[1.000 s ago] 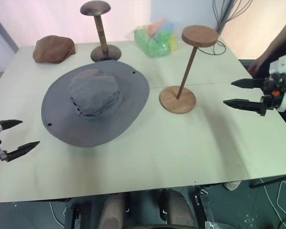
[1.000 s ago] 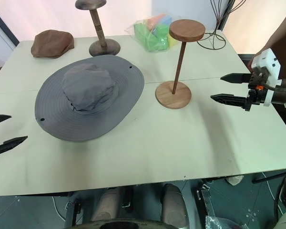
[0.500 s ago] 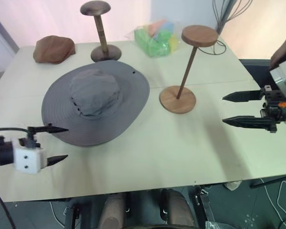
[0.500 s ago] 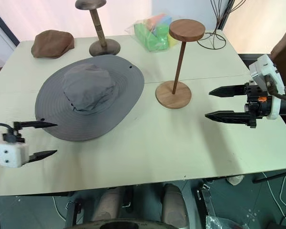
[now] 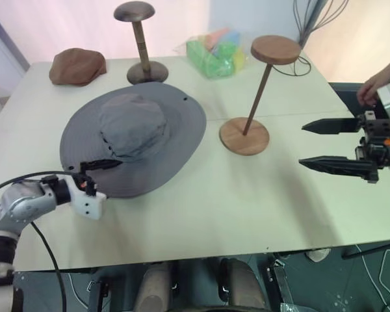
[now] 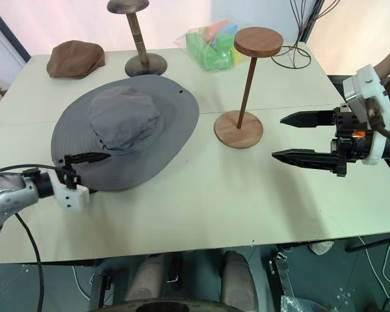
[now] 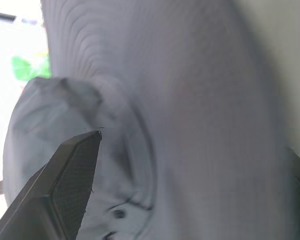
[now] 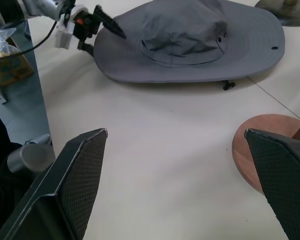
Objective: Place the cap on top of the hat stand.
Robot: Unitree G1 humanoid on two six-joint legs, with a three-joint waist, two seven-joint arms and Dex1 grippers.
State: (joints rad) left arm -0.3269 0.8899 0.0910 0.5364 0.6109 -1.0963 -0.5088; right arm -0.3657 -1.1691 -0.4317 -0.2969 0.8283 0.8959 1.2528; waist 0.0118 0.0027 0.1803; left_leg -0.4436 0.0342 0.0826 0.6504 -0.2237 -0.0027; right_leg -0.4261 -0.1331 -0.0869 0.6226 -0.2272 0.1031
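The cap (image 5: 133,133), a wide grey sun hat, lies flat on the table's left half. My left gripper (image 5: 103,174) is open at its near-left brim edge. The upper finger (image 8: 111,25) reaches over the brim, and the lower finger (image 8: 86,48) sits low beside the edge. In the left wrist view the crown (image 7: 55,110) is close ahead. The hat stand (image 5: 259,88) stands upright to the right of the cap, with its disc top (image 5: 275,49) bare. My right gripper (image 5: 302,145) hovers open and empty to the right of the stand's base (image 5: 244,136).
A brown flat cap (image 5: 77,66) and a shorter dark stand (image 5: 141,42) stand at the back left. A bag of coloured pieces (image 5: 216,53) and cables (image 5: 305,62) are at the back. A person's hand (image 5: 376,83) is at the right edge.
My left arm swung in from the table's left edge to the cap's brim, and its wrist rolled so one finger is above the other. My right gripper rose a little, moved toward the table's front edge and stayed open.
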